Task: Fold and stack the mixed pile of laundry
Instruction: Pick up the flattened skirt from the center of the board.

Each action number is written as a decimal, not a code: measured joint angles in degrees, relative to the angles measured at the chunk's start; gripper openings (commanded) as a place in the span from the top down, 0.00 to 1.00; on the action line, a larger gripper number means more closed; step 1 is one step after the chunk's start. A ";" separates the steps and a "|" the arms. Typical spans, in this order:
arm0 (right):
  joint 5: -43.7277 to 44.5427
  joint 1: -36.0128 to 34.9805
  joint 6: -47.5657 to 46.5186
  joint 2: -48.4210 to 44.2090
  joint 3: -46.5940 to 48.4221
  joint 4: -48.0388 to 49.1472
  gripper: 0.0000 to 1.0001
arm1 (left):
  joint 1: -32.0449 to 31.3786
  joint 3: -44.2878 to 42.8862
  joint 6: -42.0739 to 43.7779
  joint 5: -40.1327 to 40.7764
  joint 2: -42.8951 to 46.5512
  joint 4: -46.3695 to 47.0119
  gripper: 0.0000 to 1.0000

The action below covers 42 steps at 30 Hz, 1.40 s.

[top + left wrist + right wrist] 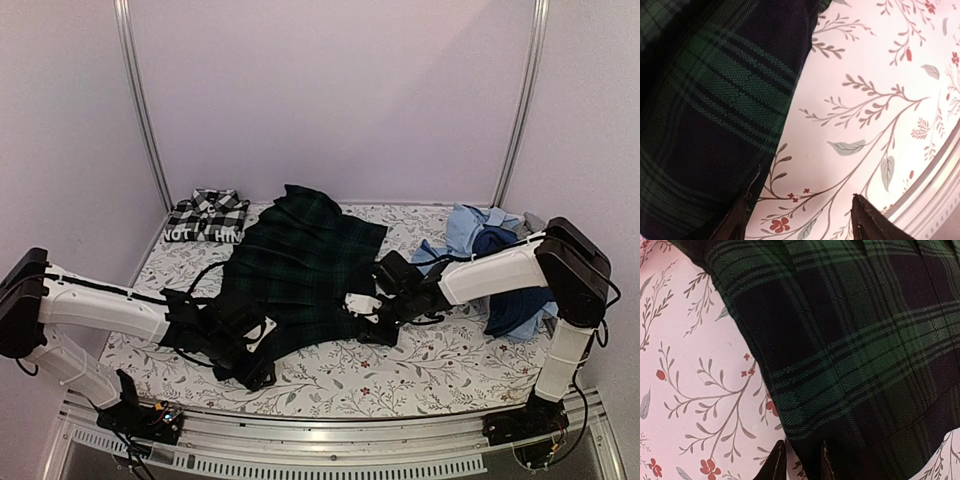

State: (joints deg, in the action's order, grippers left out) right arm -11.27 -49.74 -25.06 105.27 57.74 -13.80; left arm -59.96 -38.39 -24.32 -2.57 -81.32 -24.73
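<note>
The dark green-navy plaid garment (pixel 300 265) lies spread over the middle of the floral table covering (pixel 440 370). The left gripper (pixel 800 225) stands wide at its near-left hem, clamping nothing. The right gripper (pixel 800 462) is narrow at the near-right hem, cloth seemingly between its fingers; whether it pinches I cannot tell. A folded checked shirt (pixel 205 215) sits at the far-left corner, blue pieces (pixel 490 260) heaped by the right edge.

In the top view we get soft, even light, apparently from overhead, a lilac cast on the back wall (pixel 330 90) and only faint shadows. Both wrist views run bright: the floral table covering (pixel 865 100) washes out pinkish (close to glare), while the plaid garment (pixel 850 340) stays sharp, weave plainly visible
</note>
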 measured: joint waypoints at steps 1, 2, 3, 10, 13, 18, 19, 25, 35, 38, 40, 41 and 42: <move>0.94 -0.22 0.22 0.63 0.68 0.20 0.92 | -0.04 -0.04 -0.55 0.39 0.00 -0.66 0.30; 1.62 -0.39 0.04 1.14 1.29 0.33 0.98 | -0.07 -0.07 -0.87 0.70 0.00 -1.09 0.31; 2.10 -0.55 -0.11 1.46 1.75 0.50 1.00 | -0.07 -0.11 -1.14 0.90 -0.04 -1.53 0.33; 5.44 -2.05 1.86 2.36 3.76 -0.66 1.00 | -0.39 -5.62 -4.96 8.04 -7.19 -7.15 0.53; 5.86 -2.23 2.60 2.19 3.78 -0.85 1.00 | -0.55 -8.48 -7.23 11.93 -10.01 -10.05 0.72; 5.57 -2.69 3.78 0.37 3.67 -3.72 1.00 | -1.16 -8.66 -8.24 14.12 -8.59 -13.35 0.98; 5.33 -2.80 3.93 -0.13 3.67 -4.24 1.00 | -1.40 -8.66 -7.72 13.99 -7.21 -13.81 1.00; 2.91 -5.53 5.55 -6.78 2.62 -8.72 1.00 | -3.34 -11.43 -8.37 11.41 1.88 -17.00 1.00; -1.33 -8.28 8.35 -14.36 -2.03 -13.35 1.00 | -8.63 -11.78 -16.31 9.62 12.44 -23.91 0.39; -1.36 -8.28 9.07 -13.16 -1.99 -13.46 1.00 | -9.60 -9.33 -16.92 8.98 10.54 -23.91 0.41; -1.38 -8.28 9.64 -11.87 -1.97 -13.57 1.00 | -11.41 -8.55 -17.11 8.57 6.82 -23.87 0.41; -1.40 -8.28 9.99 -11.28 -1.97 -13.66 1.00 | -12.61 -8.48 -17.16 8.33 4.61 -23.71 0.42; -1.40 -8.28 10.23 -10.88 -1.97 -13.75 1.00 | -13.73 -8.48 -17.20 8.22 2.49 -23.47 0.42</move>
State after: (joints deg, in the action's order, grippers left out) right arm -12.67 -58.02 -14.83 94.39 55.77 -27.55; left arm -73.69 -46.87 -41.52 5.65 -78.83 -48.21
